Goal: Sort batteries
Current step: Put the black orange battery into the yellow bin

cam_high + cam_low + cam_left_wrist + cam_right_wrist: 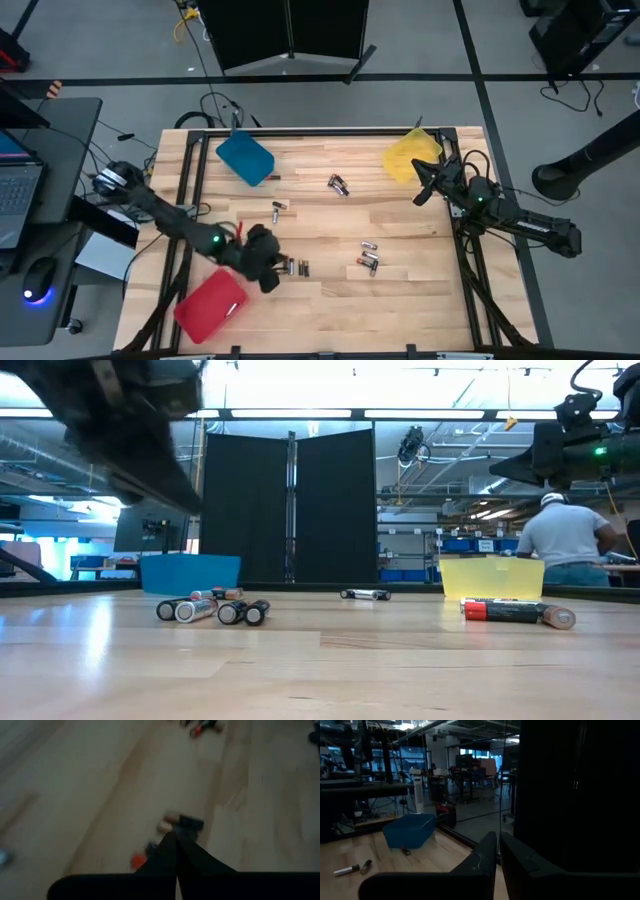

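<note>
Small batteries lie in loose groups on the wooden table: one group (297, 267) (210, 608) right beside my left gripper, one (368, 262) (510, 610) toward the right, and others (338, 184) (279, 208) farther back. My left gripper (275, 268) (174, 839) hangs shut and empty just above the table, slanting down, with the near group (182, 822) lying just past its fingertips. My right gripper (425, 188) (498, 839) waits shut and empty at the table's far right, raised by the yellow tray (410, 155).
A red tray (210, 305) sits at the near left, just beside my left gripper. A blue tray (245, 158) (190, 573) stands at the far left. The table's middle has a few batteries on it. A person (572, 540) stands in the room beyond the table.
</note>
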